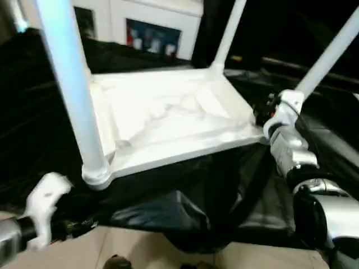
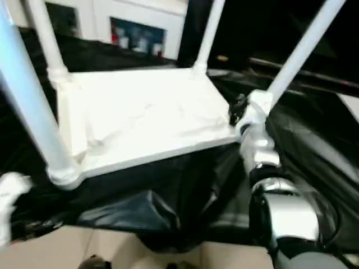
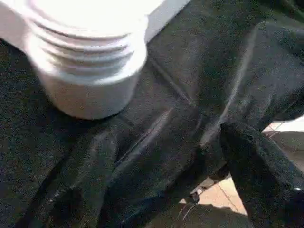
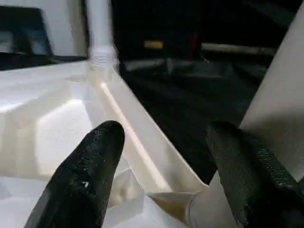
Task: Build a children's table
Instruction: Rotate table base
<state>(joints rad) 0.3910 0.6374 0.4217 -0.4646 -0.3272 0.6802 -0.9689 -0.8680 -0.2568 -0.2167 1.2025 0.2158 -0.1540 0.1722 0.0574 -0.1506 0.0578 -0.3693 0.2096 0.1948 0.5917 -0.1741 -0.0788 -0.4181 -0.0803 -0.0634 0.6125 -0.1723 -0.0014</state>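
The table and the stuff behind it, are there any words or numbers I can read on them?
None can be read.
Tabletop and legs: plain white, no lettering visible.
Dark picture on the white wall behind: red and white marks, too blurred to read.
Small yellow patch in the dark behind: too blurred to tell whether it is a label.

A black cloth (image 1: pixel 185 207) drapes the work table (image 2: pixel 314 140), hanging in glossy folds over its near edge at 6 o'clock. Below it lies a pale beige floor (image 1: pixel 140 246). At 12 o'clock stands a white wall or cabinet (image 1: pixel 140 14) with a dark blue panel (image 1: pixel 152 36). Toward 1 and 2 o'clock the room is dark.
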